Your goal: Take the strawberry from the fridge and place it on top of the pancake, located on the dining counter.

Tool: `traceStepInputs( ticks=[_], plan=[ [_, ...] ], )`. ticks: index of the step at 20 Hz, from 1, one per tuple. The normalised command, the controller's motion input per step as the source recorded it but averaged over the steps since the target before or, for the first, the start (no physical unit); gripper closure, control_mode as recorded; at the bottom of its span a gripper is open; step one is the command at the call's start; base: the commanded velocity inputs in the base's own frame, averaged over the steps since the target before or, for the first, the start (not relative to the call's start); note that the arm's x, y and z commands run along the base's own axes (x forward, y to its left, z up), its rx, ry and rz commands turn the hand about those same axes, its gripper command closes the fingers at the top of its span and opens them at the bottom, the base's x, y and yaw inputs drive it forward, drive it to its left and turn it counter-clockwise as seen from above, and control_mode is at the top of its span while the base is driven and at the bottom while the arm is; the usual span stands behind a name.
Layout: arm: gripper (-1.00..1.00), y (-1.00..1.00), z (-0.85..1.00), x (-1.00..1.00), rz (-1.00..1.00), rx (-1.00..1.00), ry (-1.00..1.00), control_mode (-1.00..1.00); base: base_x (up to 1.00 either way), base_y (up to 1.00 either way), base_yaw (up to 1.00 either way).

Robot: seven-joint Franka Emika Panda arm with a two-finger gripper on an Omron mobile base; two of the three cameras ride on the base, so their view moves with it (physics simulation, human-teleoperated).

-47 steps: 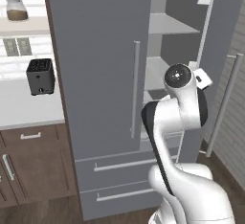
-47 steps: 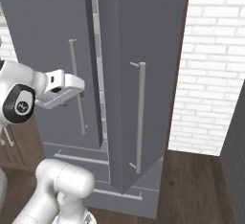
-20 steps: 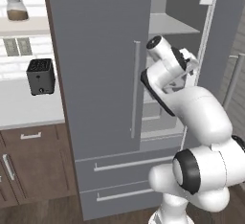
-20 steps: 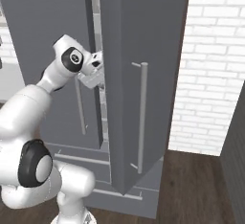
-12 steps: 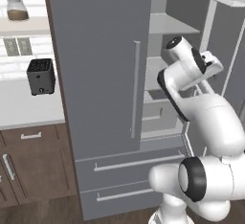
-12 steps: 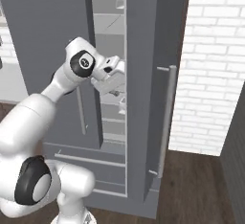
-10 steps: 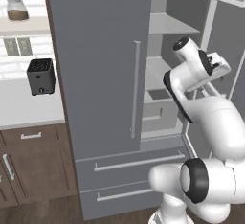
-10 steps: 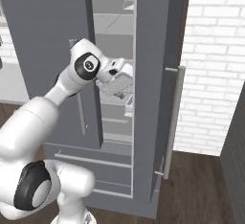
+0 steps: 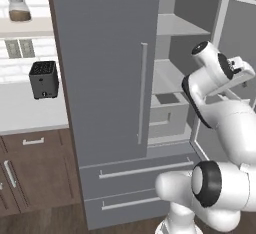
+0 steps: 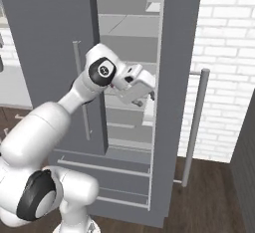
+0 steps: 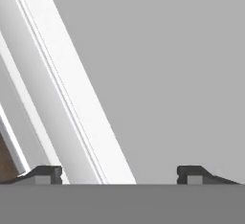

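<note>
The fridge (image 9: 105, 68) stands in front of me with its left door shut and its right door (image 10: 177, 77) swung wide open, so pale shelves (image 9: 175, 25) and an inner bin (image 9: 167, 110) show. The strawberry is hidden, and I cannot pick it out on any shelf. My gripper (image 10: 149, 93) is at mid height inside the opening, right against the inner face of the open door. In the hand view my gripper (image 11: 119, 174) is open, its tips wide apart with nothing between them, facing the door's grey panel and a white strip (image 11: 72, 98). The pancake and the dining counter are out of view.
The open door's long bar handle (image 10: 194, 127) sticks out to the right, before a white brick wall (image 10: 224, 53). Two wide drawers (image 9: 135, 183) run below the doors. Left of the fridge, a black toaster (image 9: 44, 79) stands on a white worktop, and a jar (image 9: 20, 9) sits on a shelf above.
The right fridge door has swung much wider open. My hand has moved right with it, coming up against the door's inner side. The jaws stay apart.
</note>
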Motion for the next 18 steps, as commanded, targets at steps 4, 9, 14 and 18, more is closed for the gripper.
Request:
traceStepInputs(
  ticks=[4, 9, 14, 18],
  plan=[
    [-1.00, -0.03, 0.13, -0.65, 0.01, 0.04, -0.20, -1.00, 0.00, 0.00, 0.00],
    [-1.00, 0.64, 0.20, -0.75, 0.00, 0.01, -0.20, -1.00, 0.00, 0.00, 0.00],
    [-1.00, 1.00, 0.00, -0.44, 0.01, 0.03, -0.16, -1.00, 0.00, 0.00, 0.00],
    [-1.00, 0.88, -0.09, -0.28, 0.05, 0.17, -0.20, -1.00, 0.00, 0.00, 0.00]
  ],
)
